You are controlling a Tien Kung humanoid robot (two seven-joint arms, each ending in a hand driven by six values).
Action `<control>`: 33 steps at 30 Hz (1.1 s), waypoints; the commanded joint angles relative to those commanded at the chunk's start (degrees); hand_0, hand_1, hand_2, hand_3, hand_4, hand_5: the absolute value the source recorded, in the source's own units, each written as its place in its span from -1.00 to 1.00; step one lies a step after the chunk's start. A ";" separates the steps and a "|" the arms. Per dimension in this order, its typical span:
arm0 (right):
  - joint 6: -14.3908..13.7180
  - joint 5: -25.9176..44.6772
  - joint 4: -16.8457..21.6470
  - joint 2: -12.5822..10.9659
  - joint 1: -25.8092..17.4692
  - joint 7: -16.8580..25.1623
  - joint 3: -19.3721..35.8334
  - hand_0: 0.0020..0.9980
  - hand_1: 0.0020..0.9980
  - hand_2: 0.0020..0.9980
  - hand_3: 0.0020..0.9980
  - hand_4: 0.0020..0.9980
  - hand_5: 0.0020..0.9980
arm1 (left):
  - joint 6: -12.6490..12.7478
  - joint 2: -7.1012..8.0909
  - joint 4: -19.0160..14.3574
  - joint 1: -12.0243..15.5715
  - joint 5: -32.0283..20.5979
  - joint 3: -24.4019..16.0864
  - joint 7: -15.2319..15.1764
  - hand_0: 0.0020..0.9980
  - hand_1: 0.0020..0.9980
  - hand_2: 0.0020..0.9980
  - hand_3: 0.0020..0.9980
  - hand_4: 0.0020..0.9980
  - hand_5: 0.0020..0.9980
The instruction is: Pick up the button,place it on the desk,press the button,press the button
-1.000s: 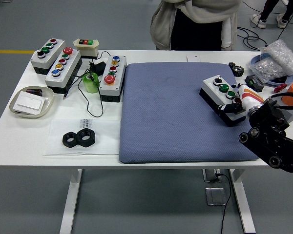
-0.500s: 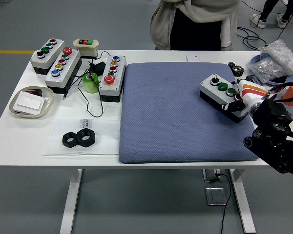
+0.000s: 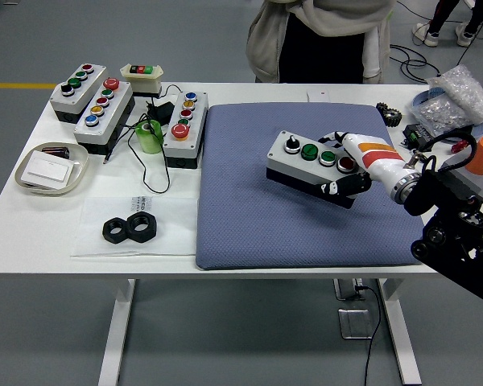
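Note:
A grey and black button box (image 3: 308,162) with a black knob, two green buttons and a red button is over the middle-right of the blue mat (image 3: 249,209). My right hand (image 3: 348,170) grips its right end, dark thumb on its near side and fingers on its far side. The box tilts slightly, and whether it touches the mat I cannot tell. My left arm is out of sight.
Three more button boxes (image 3: 103,112) stand at the back left beside a green tape roll (image 3: 150,137) and cables. A tray (image 3: 51,167) and two black nuts (image 3: 131,228) lie on the left. Bags and small parts (image 3: 455,100) crowd the right rear. A person (image 3: 322,40) stands behind the table.
My right hand has carried the button box leftward, from the mat's right edge toward its middle, turning it more level and lengthwise.

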 joint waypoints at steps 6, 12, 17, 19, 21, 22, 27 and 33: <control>3.24 -1.64 -1.25 0.89 1.48 8.82 -2.46 -0.18 -0.49 -0.24 0.14 0.65 -0.72 | 0.02 -0.02 -0.02 0.01 0.03 -0.02 0.03 0.50 0.58 0.73 0.57 0.11 1.00; 10.81 -6.74 -4.68 2.50 2.66 7.58 -3.15 -0.07 -0.34 -0.10 0.60 0.67 -0.72 | 0.05 -0.04 -0.05 0.03 -0.01 0.05 0.01 0.50 0.58 0.73 0.56 0.11 1.00; 13.38 -9.49 -5.88 2.84 2.84 6.72 -3.05 0.00 -0.18 0.16 1.00 0.75 -0.72 | 0.06 -0.04 -0.06 0.00 -0.03 0.09 0.01 0.50 0.58 0.73 0.56 0.11 1.00; 13.37 -10.15 -5.87 2.81 2.68 6.24 -2.58 0.00 -0.18 0.16 1.00 0.75 -0.72 | 0.07 -0.07 -0.05 0.04 0.06 0.00 0.05 0.50 0.58 0.73 0.56 0.11 1.00; 13.14 -10.79 -5.51 2.60 2.43 6.23 -1.88 0.00 -0.18 0.16 1.00 0.75 -0.72 | 0.06 -0.09 -0.03 0.07 0.16 -0.08 0.07 0.50 0.58 0.73 0.56 0.11 1.00; 13.17 -11.10 -5.10 2.40 2.29 6.26 -1.42 0.00 -0.18 0.16 1.00 0.75 -0.72 | 0.05 -0.09 -0.03 0.09 0.25 -0.16 0.10 0.50 0.58 0.73 0.56 0.11 1.00; 13.72 -11.85 -2.89 1.64 1.58 6.15 0.25 0.03 -0.15 0.30 1.00 0.88 -0.69 | 0.03 -0.14 -0.01 0.24 0.62 -0.43 0.24 0.50 0.58 0.73 0.56 0.11 1.00; 14.77 -11.46 -0.66 0.73 0.74 6.09 2.15 0.04 -0.07 0.49 1.00 0.94 -0.69 | -0.01 -0.17 0.00 0.51 1.28 -0.85 0.51 0.50 0.58 0.73 0.56 0.11 1.00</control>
